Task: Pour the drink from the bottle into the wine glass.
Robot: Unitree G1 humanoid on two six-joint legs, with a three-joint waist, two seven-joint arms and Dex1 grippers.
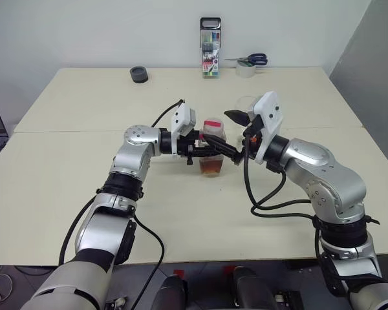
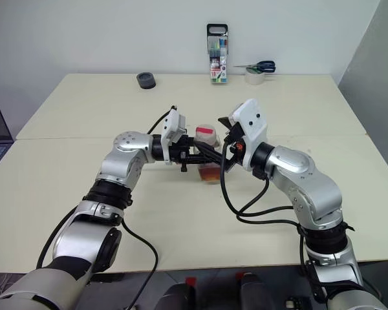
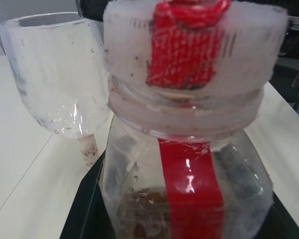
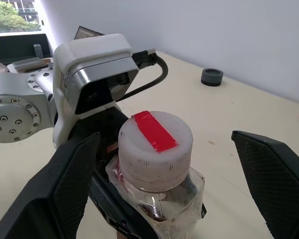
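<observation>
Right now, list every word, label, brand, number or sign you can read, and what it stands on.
"18": on the upright marker-pen case at the table's far edge; its other print is too small to read.
Small clear plastic bottle with white cap and red tape strip: no text.
Clear stemmed wine glass: no text.
Dark round object, tape roll, blue-handled scissors: nothing readable.

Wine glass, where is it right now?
In the left eye view the wine glass stands on the table just behind the right gripper, past the bottle held by the left gripper.
</observation>
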